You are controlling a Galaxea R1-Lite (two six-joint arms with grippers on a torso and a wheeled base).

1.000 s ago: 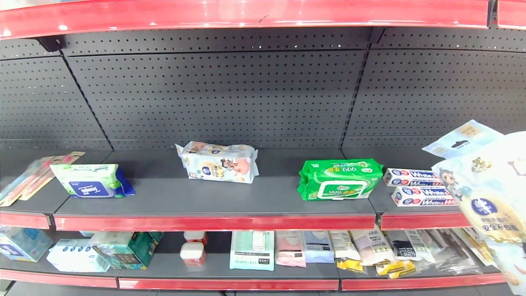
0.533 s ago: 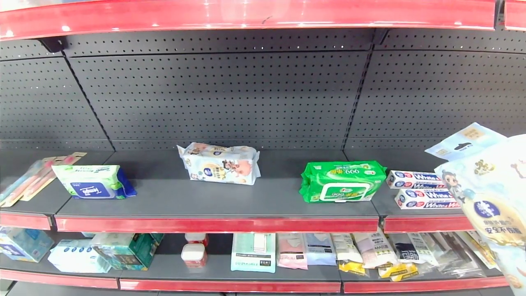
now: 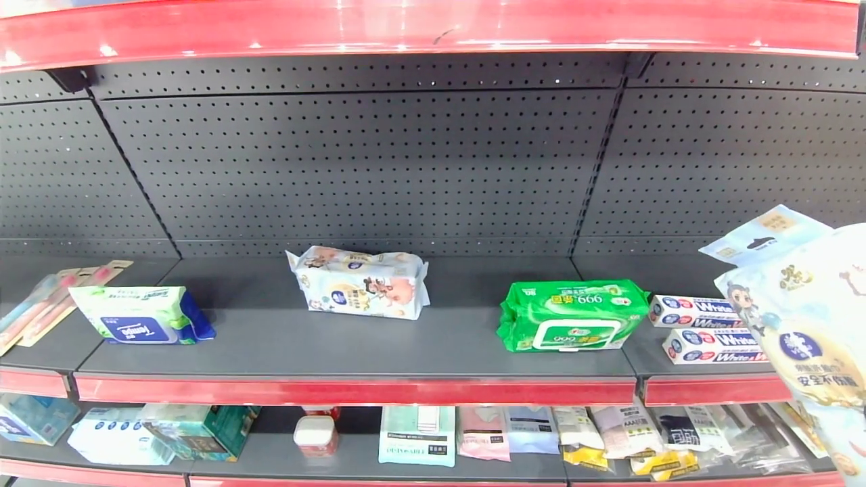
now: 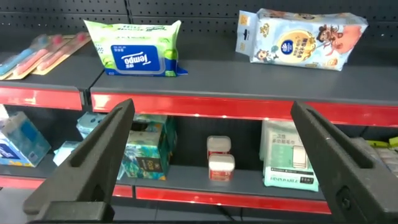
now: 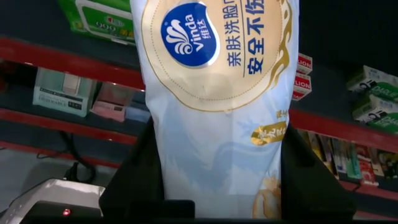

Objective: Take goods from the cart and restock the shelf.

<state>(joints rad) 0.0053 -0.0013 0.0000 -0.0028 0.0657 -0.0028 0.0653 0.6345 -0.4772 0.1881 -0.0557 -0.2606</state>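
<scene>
- Wipes pack (image 3: 808, 325), a soft white pouch with a cartoon print, is held aloft at the right edge of the head view, in front of the shelf (image 3: 270, 345) and not yet over it.
- It is clamped across its width by the right gripper (image 5: 221, 183), with the fingers pressed into both sides. The left gripper (image 4: 211, 165) is held low before the shelf, fingers spread with nothing between them.
- The long axis is carried roughly upright, the printed face toward the head camera and one end projecting well beyond the fingers.
- For a good placement, the pack would likely be swung to the bare stretch between the matching cartoon pack (image 3: 358, 291) and the green pack (image 3: 568, 314). It would be laid with its long axis along the shelf edge and released only once supported.
</scene>
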